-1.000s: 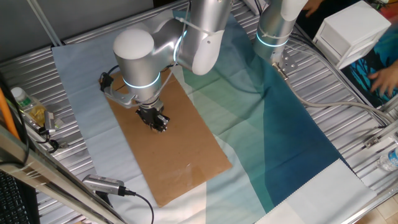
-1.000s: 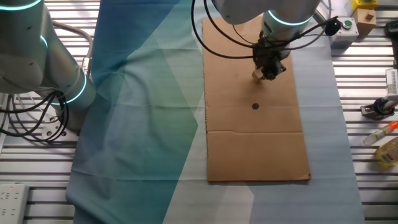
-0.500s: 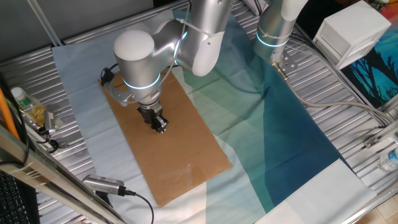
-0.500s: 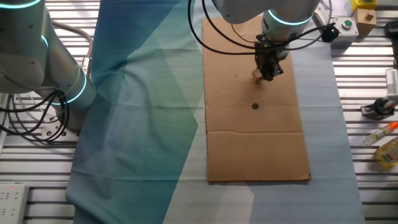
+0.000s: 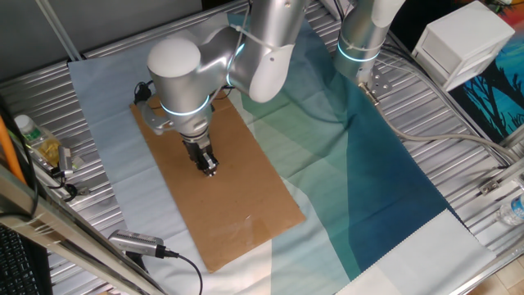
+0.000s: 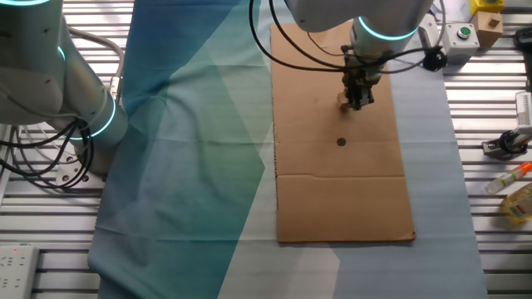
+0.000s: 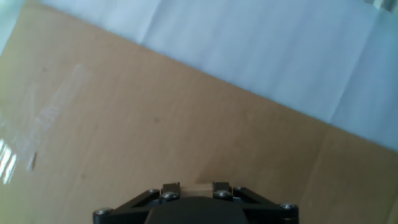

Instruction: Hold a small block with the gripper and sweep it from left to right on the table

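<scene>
The black gripper (image 5: 209, 166) points down at the brown cardboard sheet (image 5: 237, 205) near its far end. It also shows in the other fixed view (image 6: 356, 98). It is shut on the small block (image 7: 196, 185), a pale tan cube that shows between the two fingers at the bottom of the hand view. In the other fixed view a sliver of the block (image 6: 342, 99) shows at the gripper's left side. The block sits at or just above the cardboard (image 7: 124, 124). A small black dot (image 6: 341, 142) lies on the cardboard nearer the camera.
A second arm stands on the teal cloth (image 6: 191, 149) at the left (image 6: 50, 75). A white box (image 5: 463, 41), a button box (image 6: 461, 37) and bottles (image 6: 519, 203) lie at the table's edges. A cabled handle (image 5: 135, 242) lies by the cardboard's near corner.
The wrist has turned about its own axis, so the gripper now stands narrower in both fixed views. It has stayed over nearly the same spot, still shut on the block.
</scene>
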Action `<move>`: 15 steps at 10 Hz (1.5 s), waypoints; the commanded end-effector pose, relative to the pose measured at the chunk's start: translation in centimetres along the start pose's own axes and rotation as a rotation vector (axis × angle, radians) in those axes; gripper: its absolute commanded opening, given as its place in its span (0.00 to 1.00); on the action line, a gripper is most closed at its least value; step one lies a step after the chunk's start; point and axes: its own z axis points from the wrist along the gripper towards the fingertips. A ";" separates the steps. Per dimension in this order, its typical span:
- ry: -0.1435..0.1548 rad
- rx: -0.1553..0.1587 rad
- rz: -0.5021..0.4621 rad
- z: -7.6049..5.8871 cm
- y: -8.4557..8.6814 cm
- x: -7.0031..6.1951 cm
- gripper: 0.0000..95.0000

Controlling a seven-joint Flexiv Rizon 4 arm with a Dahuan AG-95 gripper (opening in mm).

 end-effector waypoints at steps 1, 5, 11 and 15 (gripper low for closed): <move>-0.004 -0.012 -0.002 0.5 0.1 -0.1 0.00; 0.012 0.000 -0.038 0.5 0.1 -0.1 0.00; 0.044 0.006 -0.062 0.5 0.0 -0.1 0.40; 0.041 0.002 -0.058 -0.6 0.1 -0.1 0.40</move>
